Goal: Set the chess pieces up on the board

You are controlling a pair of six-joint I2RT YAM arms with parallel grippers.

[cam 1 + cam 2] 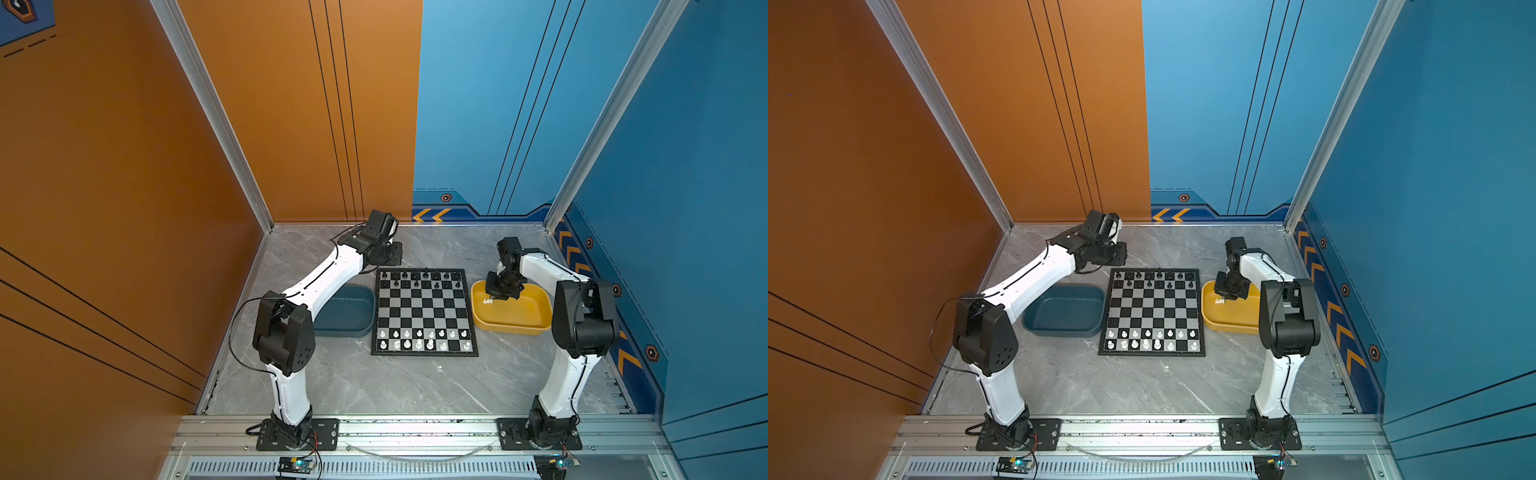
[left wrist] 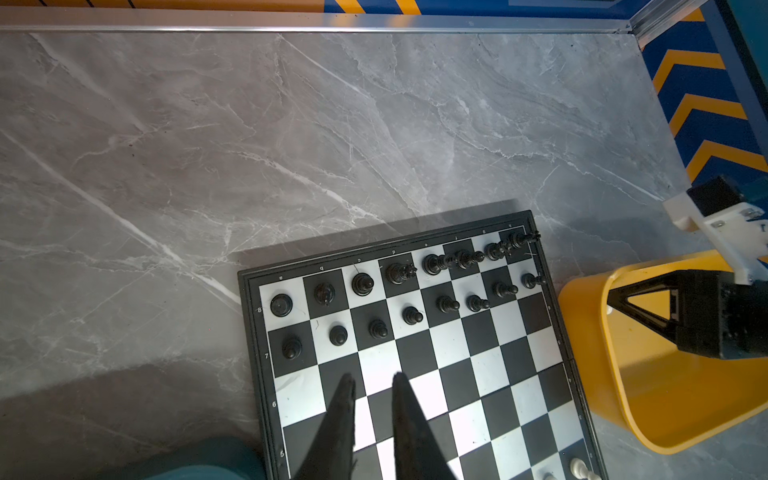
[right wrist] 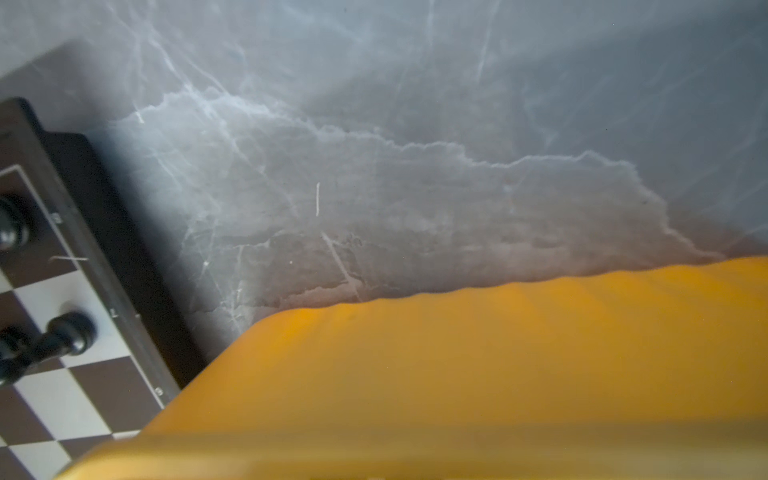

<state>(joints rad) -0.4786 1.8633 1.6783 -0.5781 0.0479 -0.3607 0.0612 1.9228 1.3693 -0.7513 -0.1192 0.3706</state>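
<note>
Here, a grey desk (image 1: 332, 386) carries the board (image 1: 424, 309) between a teal tray (image 1: 349, 316) and a yellow tray (image 1: 528, 316). Left jaws hang slightly parted and empty over the board's far half. Right jaws are clenched inside the yellow tray by a white piece (image 1: 487, 301); whether they grip it is unclear. Black pieces (image 1: 425, 276) stand on the far rows, white pieces (image 1: 419, 344) on the near rows.

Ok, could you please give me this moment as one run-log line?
left gripper: open, empty, by board far corner | right gripper: shut at white piece in yellow tray, hold unconfirmed | black pieces: placed
</note>
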